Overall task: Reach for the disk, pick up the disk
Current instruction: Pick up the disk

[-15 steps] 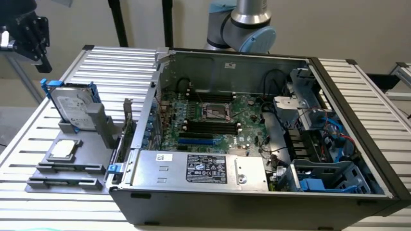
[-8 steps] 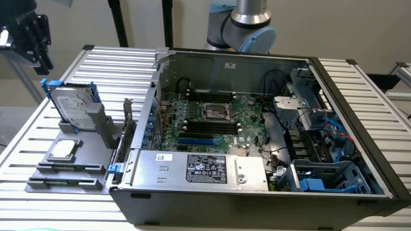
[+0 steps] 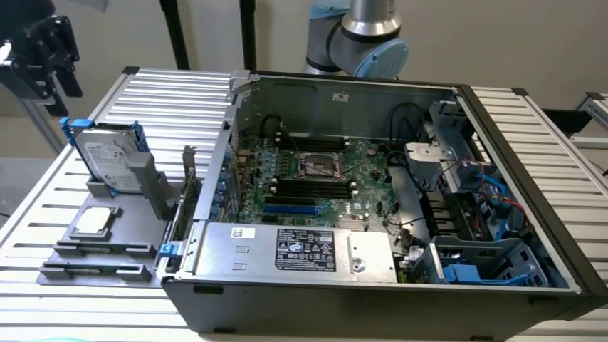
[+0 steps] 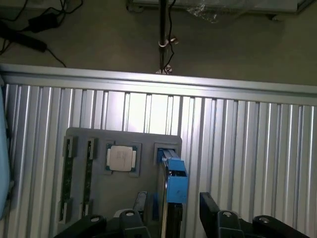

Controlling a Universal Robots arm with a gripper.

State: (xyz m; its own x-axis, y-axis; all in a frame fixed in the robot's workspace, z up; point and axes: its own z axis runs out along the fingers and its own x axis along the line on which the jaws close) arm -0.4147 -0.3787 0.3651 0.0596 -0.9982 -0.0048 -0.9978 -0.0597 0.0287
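The disk (image 3: 107, 158) stands on edge in a grey holder (image 3: 128, 214) on the slatted table, left of the computer case in the exterior view; it is silver-grey with a white label and a blue caddy. From the wrist view I look down on the disk's blue top edge (image 4: 174, 184). My black gripper (image 3: 45, 57) hangs just above the disk, toward the exterior view's left. In the wrist view the gripper (image 4: 171, 213) is open, its fingers (image 4: 210, 208) standing to either side of the disk's line, with nothing held.
A small square silver chip (image 3: 94, 221) lies in the holder beside the disk. The open computer case (image 3: 380, 185) with a silver power supply (image 3: 299, 249) takes up the middle and right of the exterior view. The table edge (image 4: 158, 82) borders the floor.
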